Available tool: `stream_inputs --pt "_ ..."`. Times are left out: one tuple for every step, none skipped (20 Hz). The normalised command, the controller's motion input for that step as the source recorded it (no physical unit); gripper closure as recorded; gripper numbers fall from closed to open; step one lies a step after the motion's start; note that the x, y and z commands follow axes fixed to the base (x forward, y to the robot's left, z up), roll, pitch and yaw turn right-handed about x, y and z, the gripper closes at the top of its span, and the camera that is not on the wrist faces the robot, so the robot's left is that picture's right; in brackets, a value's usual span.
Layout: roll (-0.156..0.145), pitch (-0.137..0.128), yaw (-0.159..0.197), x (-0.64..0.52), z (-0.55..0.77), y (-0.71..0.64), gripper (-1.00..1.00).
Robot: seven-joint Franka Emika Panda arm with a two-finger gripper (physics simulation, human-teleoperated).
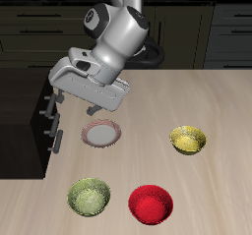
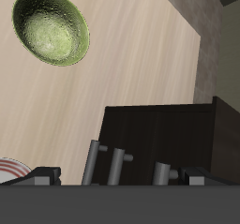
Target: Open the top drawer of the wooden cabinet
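Observation:
The wooden cabinet (image 1: 20,121) is a small blackish-brown box at the table's edge, with its silver-handled fronts facing the bowls. The top drawer (image 1: 41,106) is its uppermost front, with a short silver handle (image 1: 49,102); it looks level with the fronts below. My gripper (image 1: 76,106) hangs open and empty just above and in front of that handle side. In the wrist view the cabinet (image 2: 169,134) lies close below. Silver handle bars (image 2: 105,164) show between my two spread fingertips (image 2: 42,175). I am not touching the handle.
A pink-rimmed plate (image 1: 101,134) lies just under the gripper, beside the cabinet. A yellow bowl (image 1: 189,139), a green bowl (image 1: 89,195) and a red bowl (image 1: 150,203) stand nearer the table's front edge. The green bowl also shows in the wrist view (image 2: 52,26). Dark kitchen units (image 1: 197,23) stand behind.

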Motion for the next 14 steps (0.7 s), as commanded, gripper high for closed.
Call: stream_inputs --pt "0.011 0.02 0.009 0.07 -0.17 0.02 -1.0" --pt "-0.033 -0.035 0.058 0.03 -0.06 -0.09 -1.0" --pt "-0.029 -0.01 0.036 -0.06 -0.11 0.01 -1.0" --pt "-0.019 -0.006 0.014 0.03 -0.03 -0.09 -1.0" --pt "-0.162 -0.146 0.213 0.0 0.0 -0.36 -1.0" --pt "-0.09 0.018 -0.044 -0.05 -0.08 -0.21 -1.0" --pt "-0.003 0.1 -0.011 0.02 -0.18 -0.32 -1.0" --pt "-0.104 -0.019 0.014 -0.26 -0.07 -0.42 -1.0" --pt "0.0 0.0 0.0 0.0 0.0 0.0 -1.0" --pt "-0.059 -0.005 0.077 -0.18 -0.25 -0.31 -1.0" --pt "-0.06 0.004 0.029 -0.11 -0.23 -0.14 -1.0" --pt "-0.05 0.025 0.116 0.02 -0.27 -0.19 -1.0" --pt "-0.017 0.006 0.023 -0.07 -0.2 -0.14 -1.0" --pt "-0.032 0.005 0.013 -0.04 -0.16 -0.12 -1.0"
